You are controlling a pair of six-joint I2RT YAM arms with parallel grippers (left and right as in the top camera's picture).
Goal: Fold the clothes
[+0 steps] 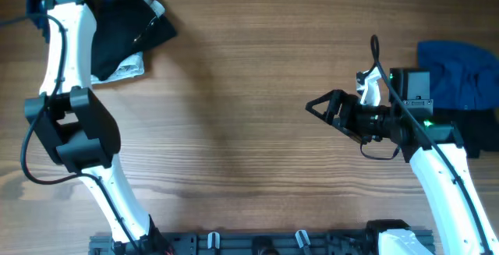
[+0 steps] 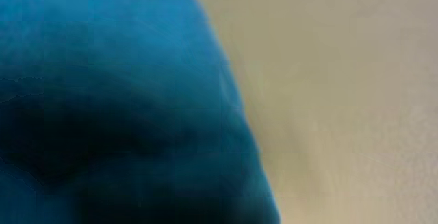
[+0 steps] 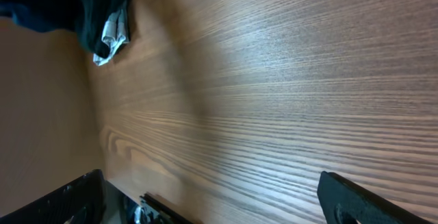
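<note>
- The left gripper is sitting out of sight at the top-left corner of the overhead view, beyond the left arm [image 1: 66, 60]. Its claw is pressed together, but I cannot tell whether any cloth is pinched in it.
- The left wrist view is showing only a blurred mass of bright blue cloth [image 2: 109, 101] filling its left side against a plain beige blur.
- The clothes [image 1: 125, 29] are lying in two heaps at opposite ends of the table [image 1: 234, 91].
- In the far-left heap a dark navy piece [image 1: 136, 21] is lying crumpled. A grey-white patterned piece [image 1: 129, 69] is poking out at its near edge, and the arm is covering part of the heap.
- At the right edge a brighter blue piece [image 1: 460, 72] is lying rumpled and cut off by the frame. A black piece [image 1: 483, 126] is lying just beside it, partly behind the right arm.
- The right gripper [image 1: 323, 108] is hovering over bare wood with its claw spread wide and gripping nothing. In the right wrist view its fingers [image 3: 356, 200] are showing only as dark tips in the bottom corners.
- A dark rail [image 1: 257, 243] is running along the table's near edge.
</note>
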